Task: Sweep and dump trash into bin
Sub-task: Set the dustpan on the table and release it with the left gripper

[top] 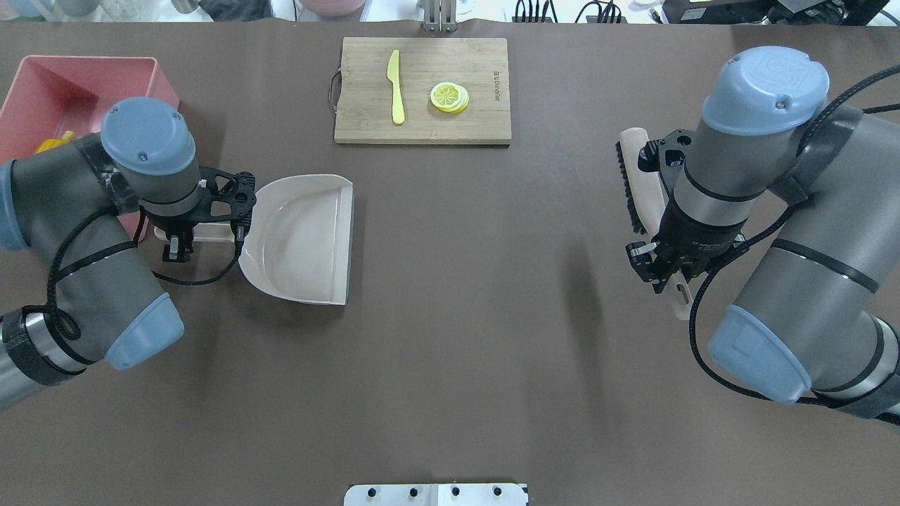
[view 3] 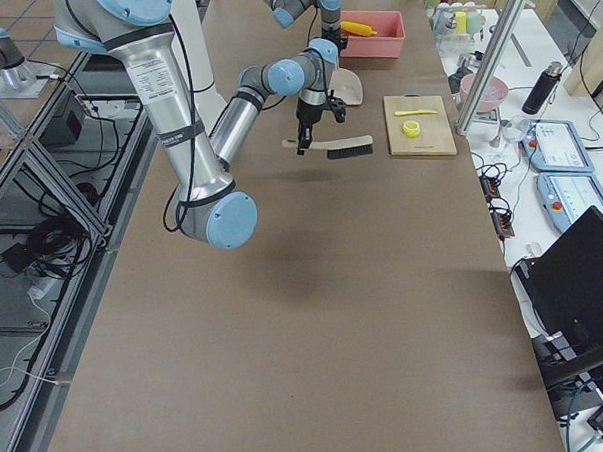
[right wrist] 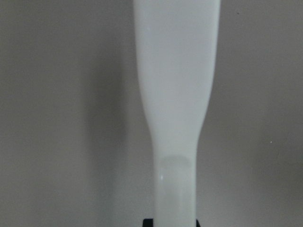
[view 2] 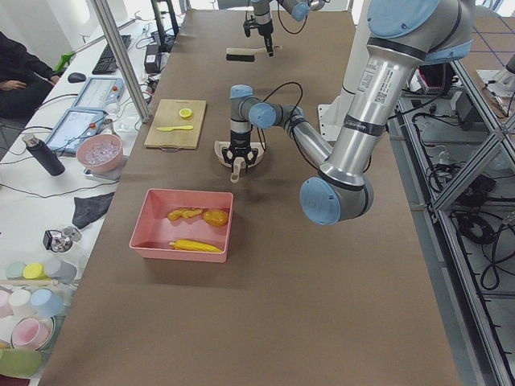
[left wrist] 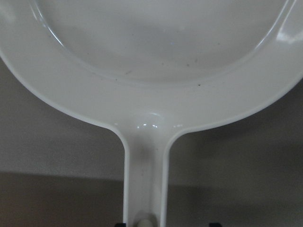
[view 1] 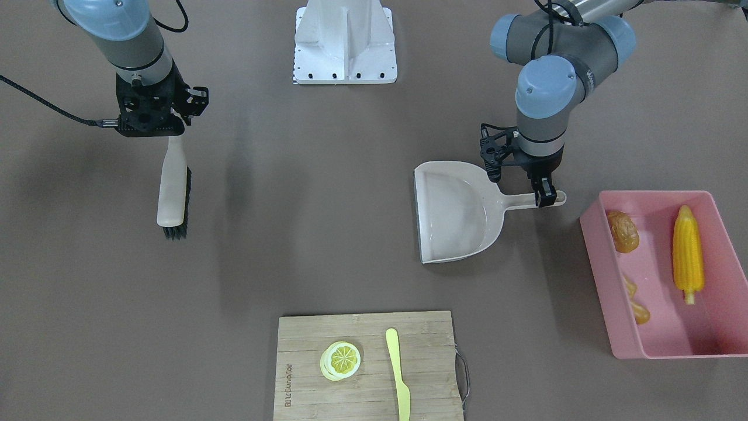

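The trash lies inside the pink bin (view 1: pixel 596 263): a yellow corn cob (view 1: pixel 686 251), a brown potato (view 1: pixel 623 231) and a tan ginger root (view 1: pixel 637 304). Beside the bin, the beige dustpan (view 1: pixel 456 216) rests flat on the table with nothing in it. My left gripper (view 1: pixel 546 197) straddles the end of its handle, open; the left wrist view shows a gap between one finger and the handle. Across the table, my right gripper (view 1: pixel 175 135) is shut on the handle of the brush (view 1: pixel 172 187), bristles pointing down.
A wooden cutting board (view 1: pixel 304 374) at the table's far edge from the robot carries a lemon slice (view 1: pixel 340 359) and a pale yellow knife (view 1: pixel 398 374). The white robot mount (view 1: pixel 345 44) stands at the near edge. Bare brown table lies between dustpan and brush.
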`<state>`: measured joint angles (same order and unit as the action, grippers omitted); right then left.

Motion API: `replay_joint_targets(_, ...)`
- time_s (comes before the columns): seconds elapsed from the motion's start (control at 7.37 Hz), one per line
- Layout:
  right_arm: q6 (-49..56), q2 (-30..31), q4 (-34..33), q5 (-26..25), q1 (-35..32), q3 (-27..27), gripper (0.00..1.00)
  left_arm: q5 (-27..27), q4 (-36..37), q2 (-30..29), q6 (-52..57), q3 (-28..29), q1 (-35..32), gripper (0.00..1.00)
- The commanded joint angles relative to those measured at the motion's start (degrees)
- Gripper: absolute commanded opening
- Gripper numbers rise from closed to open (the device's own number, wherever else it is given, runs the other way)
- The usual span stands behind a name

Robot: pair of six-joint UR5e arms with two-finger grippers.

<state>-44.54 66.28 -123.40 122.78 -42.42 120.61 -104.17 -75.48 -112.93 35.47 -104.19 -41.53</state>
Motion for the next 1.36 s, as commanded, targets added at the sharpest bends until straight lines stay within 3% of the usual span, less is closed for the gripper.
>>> replay_joint_targets(0.0,0.2,-0.3,0.0,0.2,-0.6,0.1,0.00,-0.9,-1.4,0.2,0.6,-0.8,-0.7,0.98)
replay_joint_targets(0.41,4.1,0.1,0.0,0.2,-2.2,0.0,0.00,-12.6,-1.6,-0.5,-1.8,-1.6,-10.3,0.98)
replay_joint_targets(0.81,8.8,0.2,0.0,0.4,-5.2,-2.6,0.00,-12.6,-1.8,-2.3,-30.7,-3.8,-15.1,0.98)
replay_joint_targets(1.09,15.5,1.5,0.0,0.4,-8.1,-4.3,0.00,-12.9,-1.2,-1.9,-39.7,-3.7,-18.3,0.98)
replay_joint_targets(1.22,19.4,5.8,0.4,0.5,-9.5,-4.3,0.00,-14.6,0.1,-1.3,-41.4,-3.3,-19.6,0.98)
